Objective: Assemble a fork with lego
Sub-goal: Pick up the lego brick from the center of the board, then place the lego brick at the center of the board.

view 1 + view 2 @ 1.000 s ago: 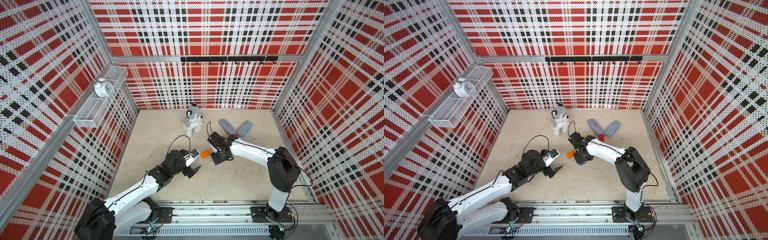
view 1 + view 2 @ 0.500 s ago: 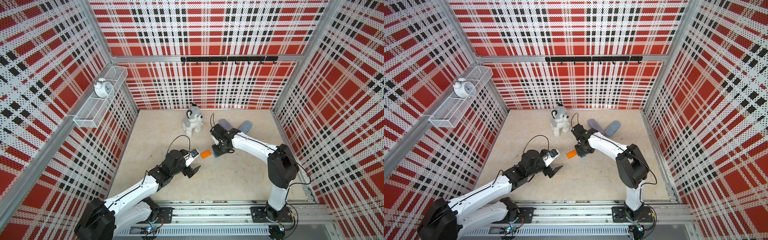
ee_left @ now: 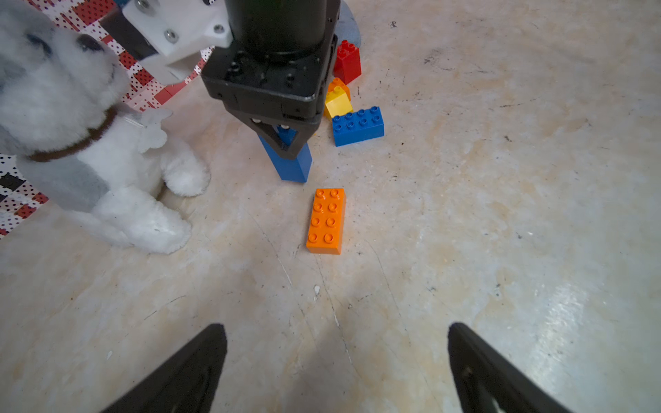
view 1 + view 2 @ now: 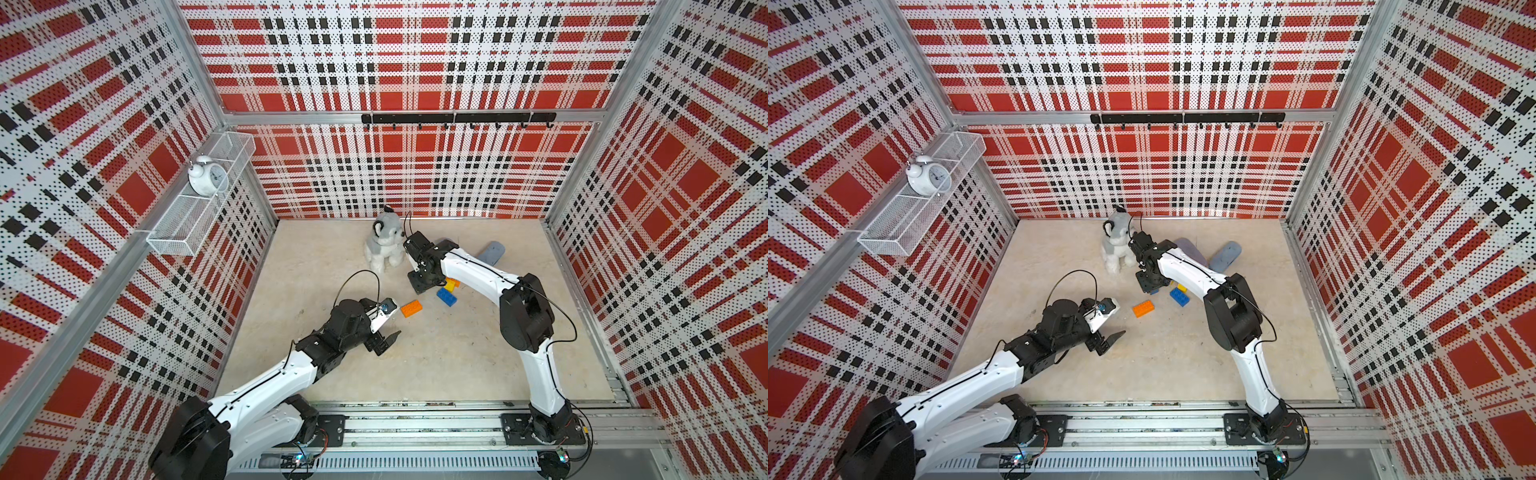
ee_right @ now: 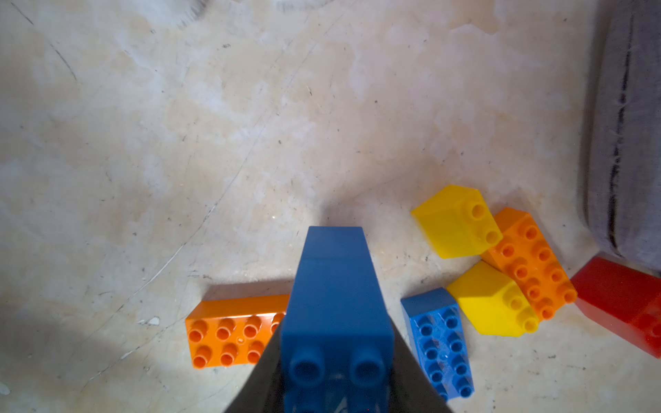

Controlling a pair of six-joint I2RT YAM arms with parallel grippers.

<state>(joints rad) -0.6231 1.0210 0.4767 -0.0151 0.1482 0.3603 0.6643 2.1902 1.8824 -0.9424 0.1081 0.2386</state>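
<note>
Right tool tight around long blue brick; left tool wide open.

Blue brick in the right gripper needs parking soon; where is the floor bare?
Bare: the wide patch between left gripper, right arm and front rail; also between dog and left wall. Crowded: loose bricks around the right gripper, near the cases.

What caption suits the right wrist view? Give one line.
Right pincer shut on a long blue plastic brick, beside a flat orange studded plastic brick on the beige floor.
</note>
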